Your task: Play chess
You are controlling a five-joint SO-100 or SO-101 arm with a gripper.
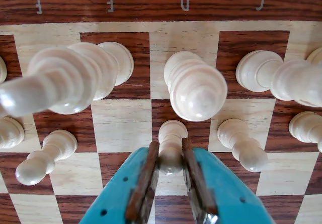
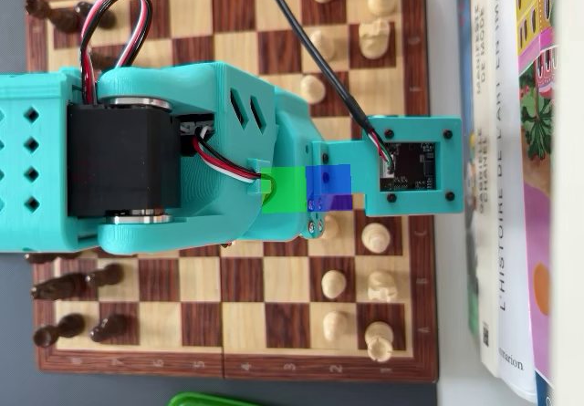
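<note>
In the wrist view my gripper [image 1: 170, 151] is shut on a white pawn [image 1: 172, 131]. Its teal jaws with brown pads press the pawn's sides, one on each side. The pawn stands on the wooden chessboard [image 1: 121, 123] in the D file, one row in front of a tall white piece [image 1: 196, 90]. In the overhead view the teal arm [image 2: 182, 164] covers the board's middle [image 2: 237, 278] and hides the jaws and the held pawn.
More white pawns [image 1: 244, 143] [image 1: 48, 156] flank the held one, with tall white pieces [image 1: 60, 83] behind them. Overhead, white pieces [image 2: 374, 237] line the right side and dark pieces [image 2: 73, 287] the left. Books [image 2: 511, 150] lie right of the board; a green object [image 2: 205, 399] sits at the bottom edge.
</note>
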